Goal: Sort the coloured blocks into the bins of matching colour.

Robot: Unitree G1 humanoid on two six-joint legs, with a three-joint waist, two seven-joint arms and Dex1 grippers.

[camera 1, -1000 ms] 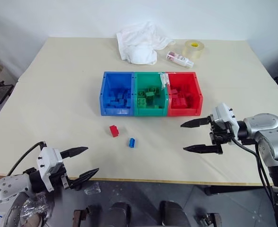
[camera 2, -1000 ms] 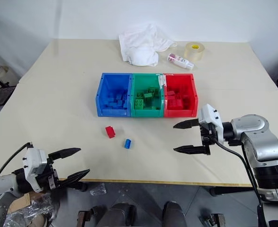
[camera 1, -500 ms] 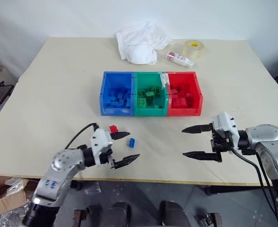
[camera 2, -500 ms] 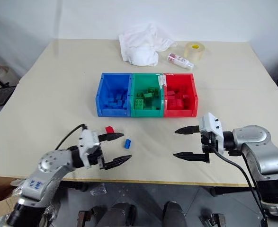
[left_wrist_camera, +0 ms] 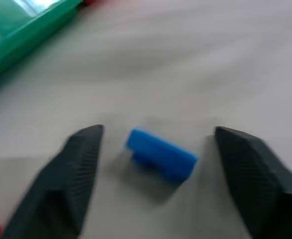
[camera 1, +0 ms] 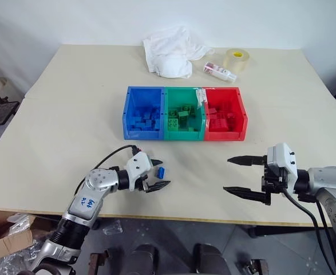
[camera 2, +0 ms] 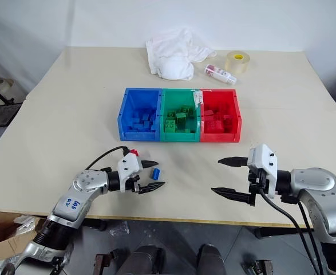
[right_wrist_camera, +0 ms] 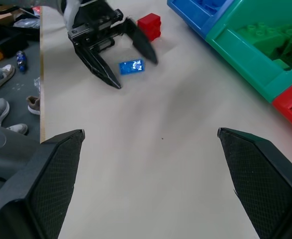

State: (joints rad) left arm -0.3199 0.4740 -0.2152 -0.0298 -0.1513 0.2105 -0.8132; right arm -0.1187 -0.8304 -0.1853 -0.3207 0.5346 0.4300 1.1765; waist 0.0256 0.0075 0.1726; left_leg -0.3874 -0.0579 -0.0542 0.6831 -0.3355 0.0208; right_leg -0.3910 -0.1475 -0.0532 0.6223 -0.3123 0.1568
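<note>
Grasp step: left claw (camera 1: pixel 157 176) straddles the blue block (camera 1: pixel 161 171) on the worktop (camera 1: pixel 70 114), fingers not yet touching it, right claw (camera 1: pixel 240 175) released and idle; next, clench, lift, carry to the blue bin (camera 1: pixel 134 133).

L gripper (camera 1: pixel 157 175) jaws part-open, low; R gripper (camera 1: pixel 240 175) jaws wide, raised.

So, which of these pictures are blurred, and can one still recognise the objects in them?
Left wrist view: soft all over, yet the blue block between the end effector's fingers is recognisable, with a green bin in one corner. Right wrist view: mostly sharp, only the left end effector near the red block is smeared. Both eye views: evenly lit, sharp.
</note>
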